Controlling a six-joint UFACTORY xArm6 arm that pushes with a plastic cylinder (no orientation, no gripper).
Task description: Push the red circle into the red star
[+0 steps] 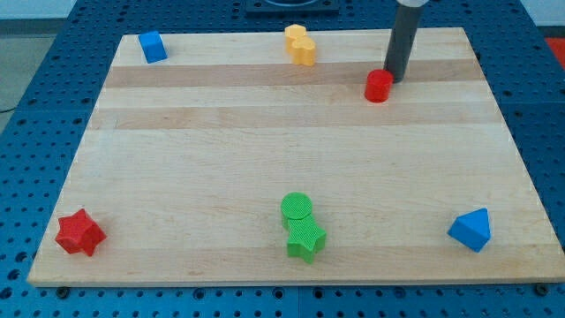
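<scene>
The red circle (pixel 378 86) is a short red cylinder at the view's upper right of the wooden board (pixel 221 132). The red star (pixel 79 233) lies at the view's bottom left corner of the board, far from the circle. My tip (pixel 395 79) stands just to the right of the red circle and a little above it in the view, touching or nearly touching its edge. The dark rod rises from there out of the view's top.
A blue block (pixel 153 46) sits at the top left. A yellow block (pixel 300 44) sits at the top middle. A green circle (pixel 297 208) and a green star (pixel 305 240) touch at the bottom middle. A blue block (pixel 470 230) sits at the bottom right.
</scene>
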